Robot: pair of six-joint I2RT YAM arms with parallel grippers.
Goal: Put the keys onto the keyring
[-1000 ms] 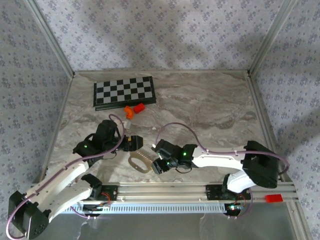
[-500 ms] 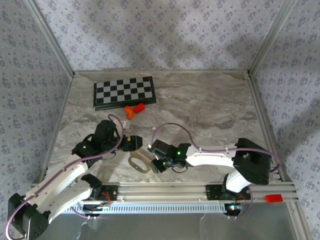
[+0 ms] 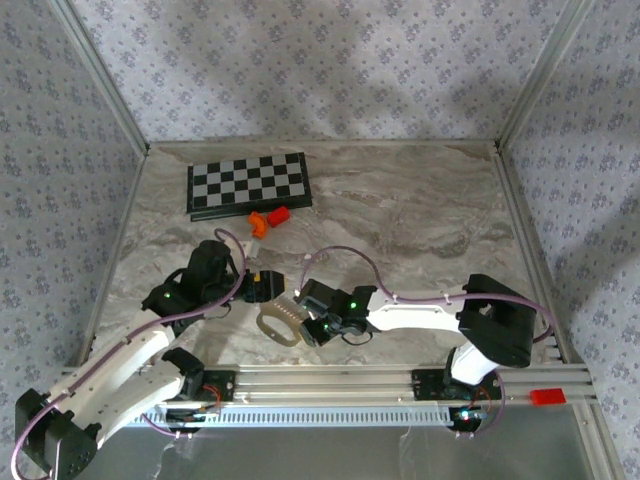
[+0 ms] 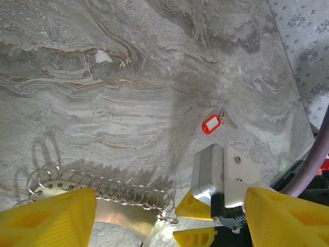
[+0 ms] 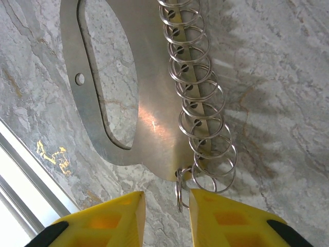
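Red keyring (image 4: 211, 124), long axis diagonal, wire ring end pointing upper-right.

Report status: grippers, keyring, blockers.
Left gripper open near metal plate. Right gripper straddles the plate's end ring, not clamped. Red tag flat on table, apart from both. No obstruction seen.

no legible text, keyring (image 4: 211, 124) seemingly unlabelled

Lab rig; aluminium frame (image 3: 400, 378), wallpapered enclosure walls (image 3: 330, 70).
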